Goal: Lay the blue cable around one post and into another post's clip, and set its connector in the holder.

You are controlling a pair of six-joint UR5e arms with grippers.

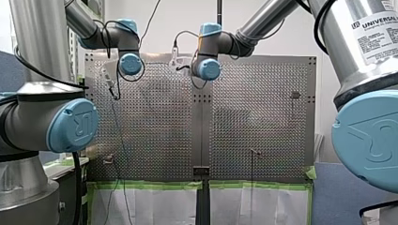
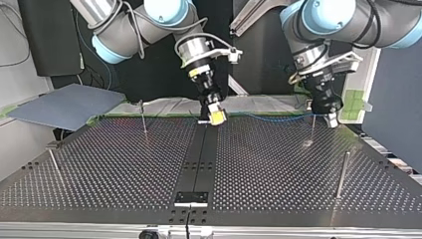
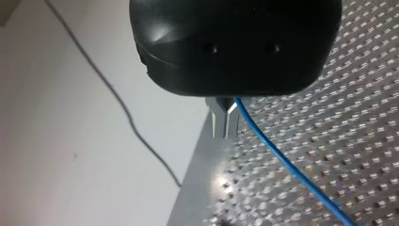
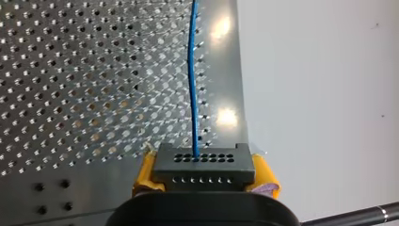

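Note:
In the right wrist view a black connector [image 4: 202,162] with rows of holes sits between the yellow pads [image 4: 145,173] of my right gripper [image 4: 203,176], which is shut on it. The thin blue cable [image 4: 192,84] leaves the connector and runs ahead over the perforated plate. In the top view it hangs nearly level [image 2: 268,118] from my right gripper [image 2: 215,116] at the far middle across to my left gripper [image 2: 331,119] at the far right. My left gripper's metal fingers [image 3: 225,134] are shut on the cable [image 3: 282,160] near the plate's edge.
Thin posts stand on the table in the top view: far left [image 2: 143,119], near left [image 2: 53,162], near right [image 2: 342,174], and one [image 2: 312,128] beside my left gripper. A black holder [image 2: 190,198] sits at the near middle edge. A dark sheet [image 2: 64,104] lies off the table's far left.

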